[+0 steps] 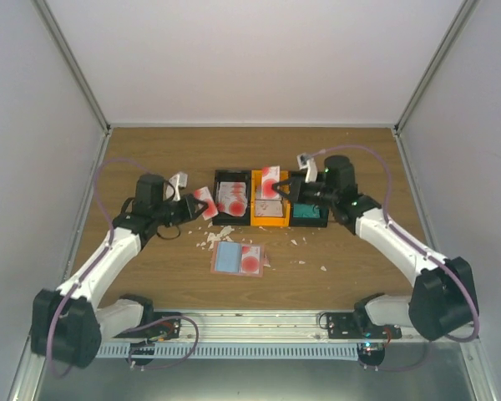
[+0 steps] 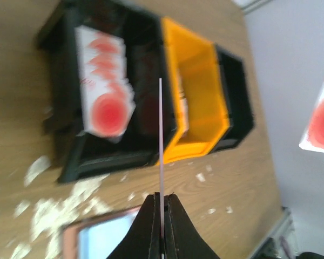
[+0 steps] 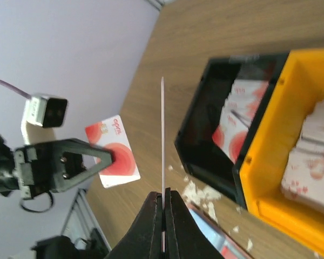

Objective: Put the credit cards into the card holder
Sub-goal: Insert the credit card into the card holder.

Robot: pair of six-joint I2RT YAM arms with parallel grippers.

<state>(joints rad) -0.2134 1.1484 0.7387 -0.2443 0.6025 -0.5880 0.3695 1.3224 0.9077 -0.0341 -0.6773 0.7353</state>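
Each gripper is shut on one credit card, white with red print, lifted above the table. My left gripper [image 1: 192, 206] pinches a card [image 1: 205, 202] just left of the tray; in the left wrist view it [image 2: 161, 195] holds that card [image 2: 160, 135] edge-on. My right gripper [image 1: 285, 190] holds a card [image 1: 270, 182] over the tray's orange middle; its wrist view shows the gripper [image 3: 163, 191] with the card [image 3: 162, 135] edge-on, and beyond it the left arm's card [image 3: 112, 152]. The pink card holder [image 1: 236, 258] lies open on the table below both, a red-print card on it.
A three-compartment black-and-orange tray [image 1: 271, 222] stands behind the holder, with more cards [image 2: 105, 81] in its left compartment and teal ones [image 1: 309, 213] in the right. White scraps [image 1: 210, 238] litter the wood around the holder. Grey walls enclose the table.
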